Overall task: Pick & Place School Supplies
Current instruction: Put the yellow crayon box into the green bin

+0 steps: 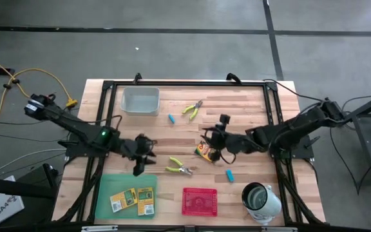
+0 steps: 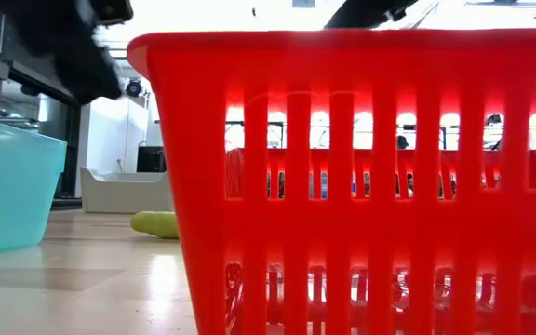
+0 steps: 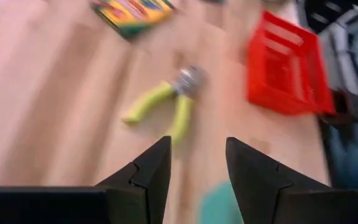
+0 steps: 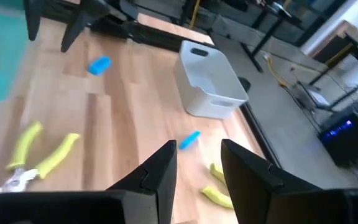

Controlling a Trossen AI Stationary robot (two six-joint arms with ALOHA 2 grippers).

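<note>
On the left side of the table the left gripper [image 1: 142,154] hangs well above the wood, near the far edge of the green tray [image 1: 103,196], where two crayon boxes [image 1: 134,200] lie already. Its fingers [image 3: 151,171] stand apart with nothing between them, a middle-wide gap. The relation that matters most is here: the nearer pliers [image 1: 180,169] lie just beside this gripper, toward the table's middle, and in the left wrist view they [image 3: 166,106] sit straight ahead of the open fingers. Their long axis runs roughly across the table from left to right, handles toward the left gripper and metal head away from it. I judge the left arm is nearer to this tool and it would need only a short reach forward and down. More to the right, the third crayon box [image 1: 205,151] lies well below the right gripper [image 1: 216,143], whose fingers [image 4: 157,171] are also apart and empty. The right arm stretches in high above the table from the right edge.
</note>
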